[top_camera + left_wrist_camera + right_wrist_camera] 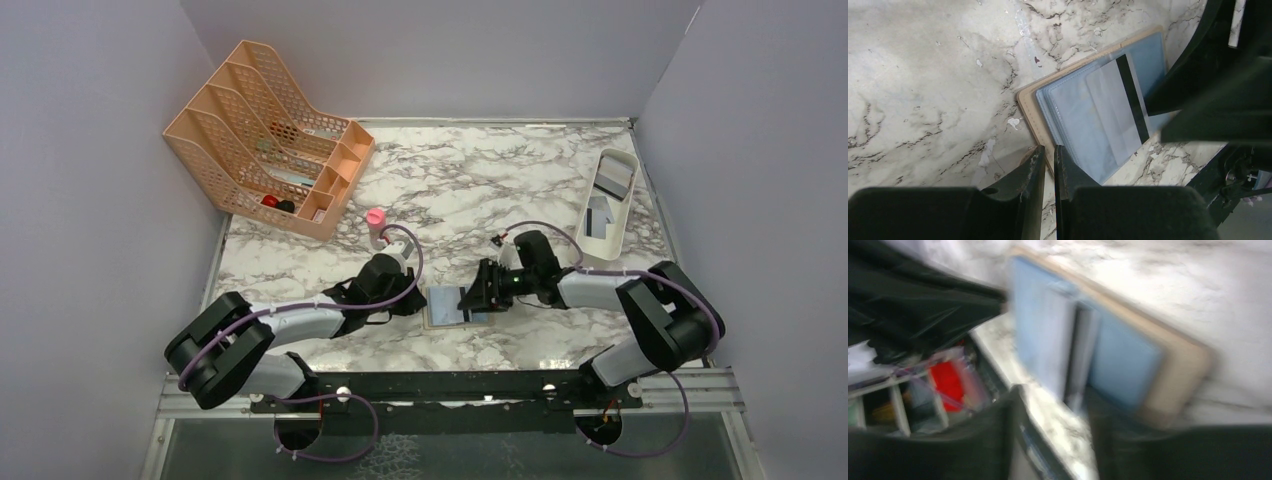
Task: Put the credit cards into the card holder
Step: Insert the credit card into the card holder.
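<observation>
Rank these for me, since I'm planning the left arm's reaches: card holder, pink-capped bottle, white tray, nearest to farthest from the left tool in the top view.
1. Card holder: at the left tool, centre front.
2. Pink-capped bottle: just behind the tool, slightly left.
3. White tray: far right, toward the back.

We take this for a robot lab cell: marble-print table (470,190), plain grey walls (430,50), arms (300,322) bolted down.

Glossy marble-patterned bench (923,75) — matt tan leather-look card holder (1029,110) with shiny plastic sleeves (1073,130); smooth silvery credit card (1113,115) — peach plastic mesh rack (262,130).
</observation>
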Tool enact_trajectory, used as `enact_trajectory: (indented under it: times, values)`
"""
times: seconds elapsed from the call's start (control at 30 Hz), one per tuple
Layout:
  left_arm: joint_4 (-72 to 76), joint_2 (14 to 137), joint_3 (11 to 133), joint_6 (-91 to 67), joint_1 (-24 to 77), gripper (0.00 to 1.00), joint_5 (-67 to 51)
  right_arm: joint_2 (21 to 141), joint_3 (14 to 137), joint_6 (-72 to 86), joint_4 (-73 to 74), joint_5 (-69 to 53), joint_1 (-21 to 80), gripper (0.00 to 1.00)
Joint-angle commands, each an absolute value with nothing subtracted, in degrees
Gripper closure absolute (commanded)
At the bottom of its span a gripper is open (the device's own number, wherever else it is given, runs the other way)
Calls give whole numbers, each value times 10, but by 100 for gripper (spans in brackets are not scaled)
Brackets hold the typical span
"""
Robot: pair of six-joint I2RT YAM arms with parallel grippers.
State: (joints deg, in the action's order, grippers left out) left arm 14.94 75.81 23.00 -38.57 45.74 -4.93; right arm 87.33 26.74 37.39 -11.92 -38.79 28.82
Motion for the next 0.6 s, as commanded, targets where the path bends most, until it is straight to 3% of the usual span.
enact_trajectory:
  times: [0.0, 0.57]
  values:
    - [154, 743, 223, -391, 456, 84, -61, 843, 279, 363, -90, -343, 291, 2]
    - [176, 748, 220, -398, 456, 84, -80, 851, 267, 403, -120, -321, 316, 0]
